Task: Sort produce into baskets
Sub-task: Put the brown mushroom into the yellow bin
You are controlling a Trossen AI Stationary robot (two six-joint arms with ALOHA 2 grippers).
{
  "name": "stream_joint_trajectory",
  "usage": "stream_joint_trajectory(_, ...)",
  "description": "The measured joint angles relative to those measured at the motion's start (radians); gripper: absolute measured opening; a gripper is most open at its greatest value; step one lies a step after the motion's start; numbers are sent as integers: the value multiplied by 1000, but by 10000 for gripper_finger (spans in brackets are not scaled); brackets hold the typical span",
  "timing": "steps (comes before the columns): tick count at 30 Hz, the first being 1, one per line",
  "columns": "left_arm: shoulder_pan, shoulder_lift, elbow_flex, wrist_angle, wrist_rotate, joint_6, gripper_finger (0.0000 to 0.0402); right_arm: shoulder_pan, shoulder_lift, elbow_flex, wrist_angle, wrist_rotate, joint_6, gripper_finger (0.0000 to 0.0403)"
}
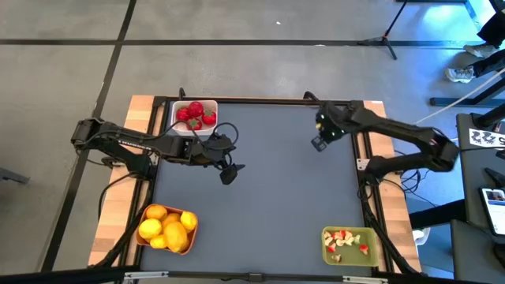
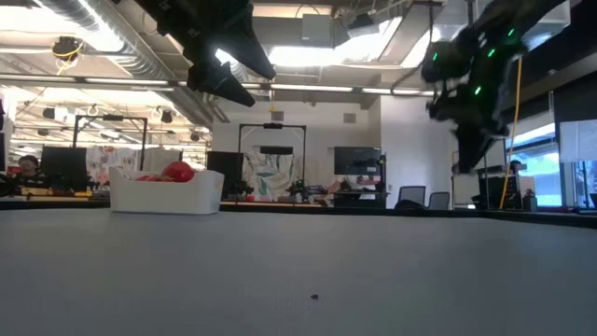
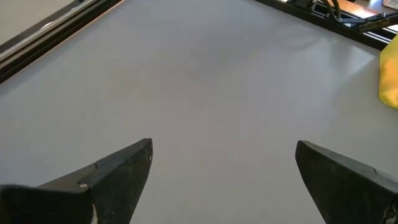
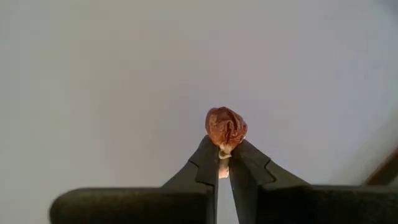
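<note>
The white bin (image 1: 194, 118) at the far left holds red tomatoes (image 1: 196, 113); it also shows in the low view (image 2: 166, 192). The orange bin (image 1: 166, 229) at the near left holds yellow lemons. The olive-green bin (image 1: 349, 245) at the near right holds pale and red bits. My left gripper (image 1: 230, 172) is open and empty above the mat, right of the white bin. My right gripper (image 1: 319, 136) is raised at the far right, shut on a small reddish-brown bit (image 4: 226, 127). My right gripper pinches the lower end (image 4: 223, 149) of the small reddish-brown bit between its two fingertips. Most of the bit sticks out past the fingertips. It is lifted clear of the mat.
The dark grey mat (image 1: 268, 181) lies bare between the three bins. Black frame rails run along the table's far, left and right sides. A yellow thing (image 3: 389, 74) shows at the edge of the left wrist view.
</note>
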Motion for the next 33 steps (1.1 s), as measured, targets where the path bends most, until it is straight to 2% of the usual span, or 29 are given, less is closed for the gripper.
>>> stream_joint_trajectory(8, -30, 0, 0, 46, 0, 84, 388, 326, -222, 0, -147, -142, 265, 25)
stream_joint_trajectory(15, -93, 0, 0, 121, 0, 87, 388, 688, -314, 0, -158, -170, 574, 26)
stream_joint_trajectory(21, -164, 25, 0, 180, -39, 65, 388, 1014, -308, 1, -111, -150, 820, 26)
stream_joint_trajectory(25, -193, 51, 0, 223, -51, 43, 388, 1206, -280, 1, -35, -95, 971, 26)
stream_joint_trajectory(33, -216, 81, -1, 247, -54, -27, 388, 1498, -136, 1, 230, -79, 1088, 26)
